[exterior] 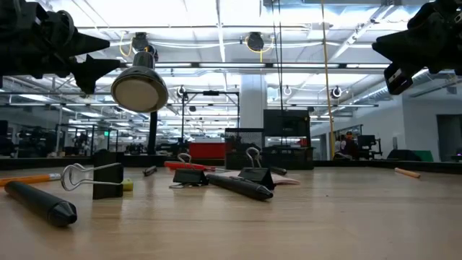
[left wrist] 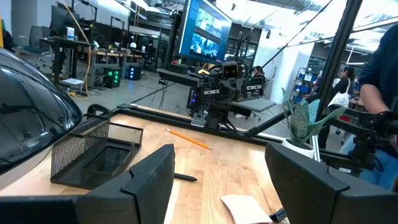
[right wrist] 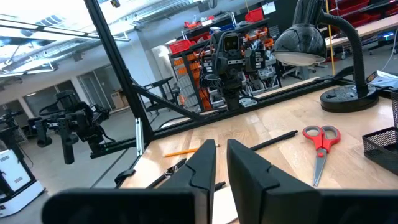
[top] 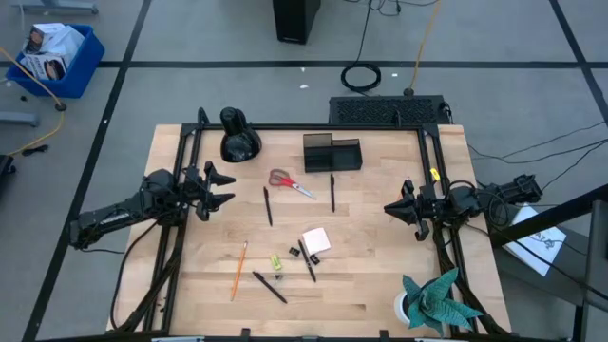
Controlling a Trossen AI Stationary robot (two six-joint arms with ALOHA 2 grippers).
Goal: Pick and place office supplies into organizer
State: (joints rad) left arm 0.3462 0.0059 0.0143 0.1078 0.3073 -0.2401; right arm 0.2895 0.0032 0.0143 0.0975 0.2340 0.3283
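Left gripper point(top: 228, 189) hovering above the table's point(top: 380, 275) left edge, fingers point(left wrist: 149, 180) spread wide, nothing between them. Right gripper point(top: 391, 208) hovering above the right edge, fingers point(right wrist: 202, 165) nearly together, gripping nothing. Both well apart from every supply.

Between the arms, nearest the left gripper: a pen point(top: 268, 205), slanted slightly. Scissors point(top: 289, 182) just beyond, flat, handles toward the left. Second pen point(top: 332, 192) right of the scissors, running near to far. Organizer point(top: 332, 153) at the far edge, centre, upright, just past that pen's far end.

Nearer half of the table: sticky pad point(top: 316, 239) about centre, with a third pen point(top: 307, 260) beside it and a small black clip point(top: 313, 258) touching or nearly so, cannot tell. Yellow-green bit point(top: 275, 261) left of those. Pencil point(top: 238, 270) farther left, slanted. Fourth pen point(top: 269, 286) nearest the front edge.

Lamp point(top: 238, 138) at the far left corner. Paper plant point(top: 435, 299) at the near right corner.
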